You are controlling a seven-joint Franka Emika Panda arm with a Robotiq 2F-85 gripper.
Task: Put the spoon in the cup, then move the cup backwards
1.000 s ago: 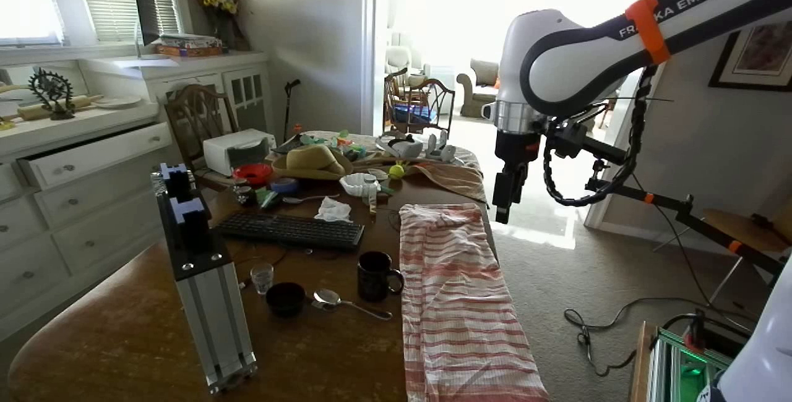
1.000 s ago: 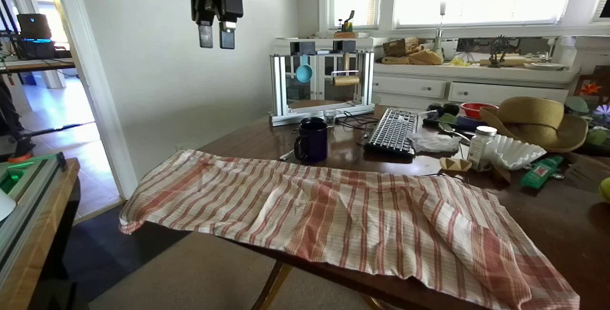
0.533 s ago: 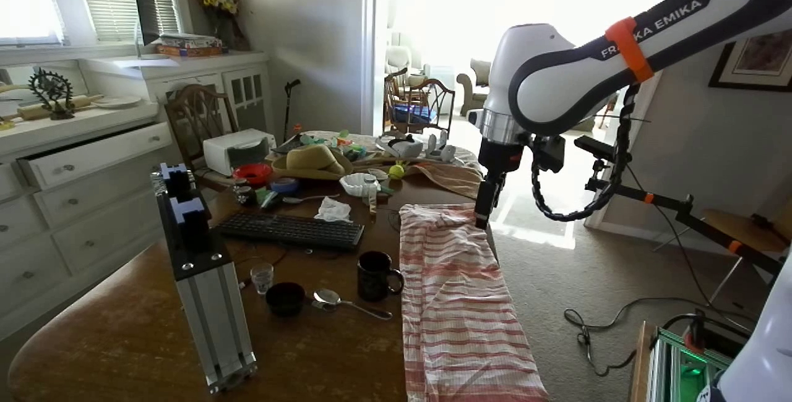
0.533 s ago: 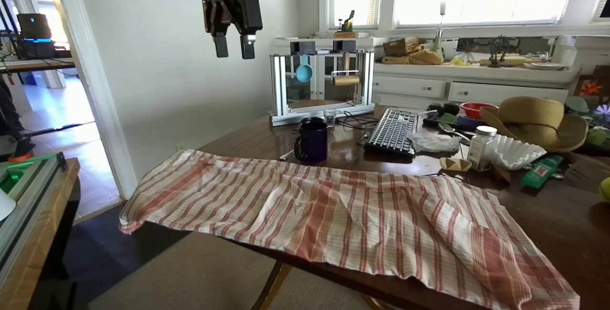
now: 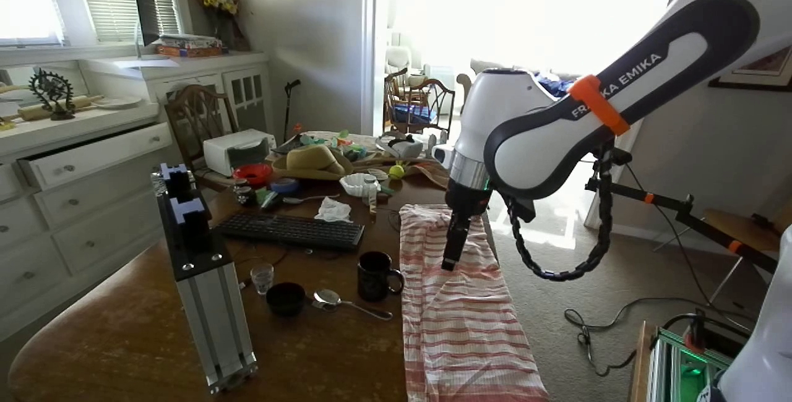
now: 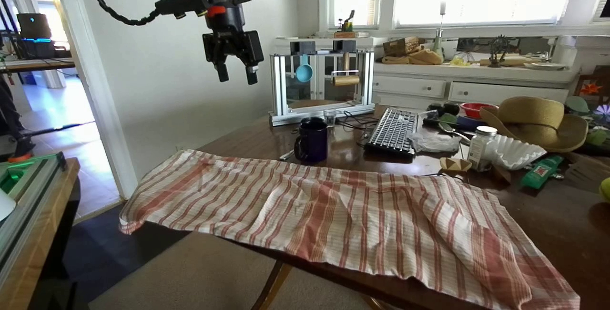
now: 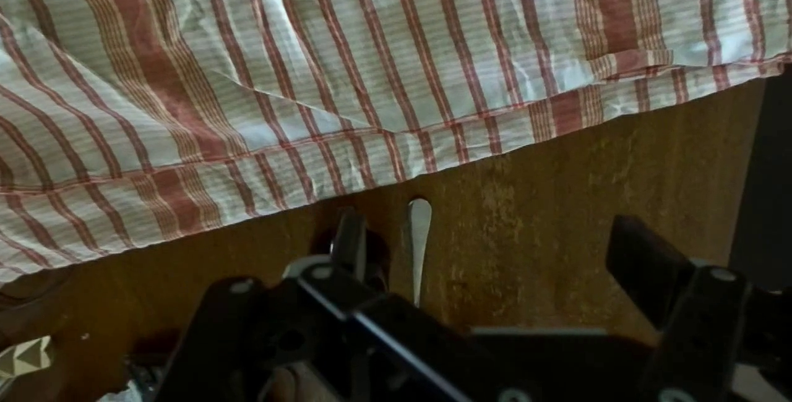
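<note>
The silvery spoon [image 5: 359,308] lies flat on the table in front of the black cup [image 5: 374,279]. In an exterior view only its handle end [image 6: 287,155] shows beside the cup [image 6: 313,140]. The cup stands upright with its handle toward the towel. My gripper [image 5: 450,265] is open and empty above the striped towel, higher than the cup; it also shows in an exterior view [image 6: 238,76]. In the wrist view the spoon's handle [image 7: 419,235] lies below and between the spread fingers [image 7: 489,238], nearer the left finger. The spoon's bowl is hidden there, and the cup is mostly hidden behind that finger.
A small dark bowl [image 5: 285,300] and a clear glass [image 5: 262,278] stand near the spoon's bowl. A tall aluminium frame [image 5: 216,328] stands beyond them. A keyboard [image 5: 291,230] lies behind the cup. The striped towel [image 5: 458,309] covers the table's edge.
My arm has come down and moved over the towel, closer to the cup and spoon. The gripper has turned somewhat. The spoon and cup have not moved.
</note>
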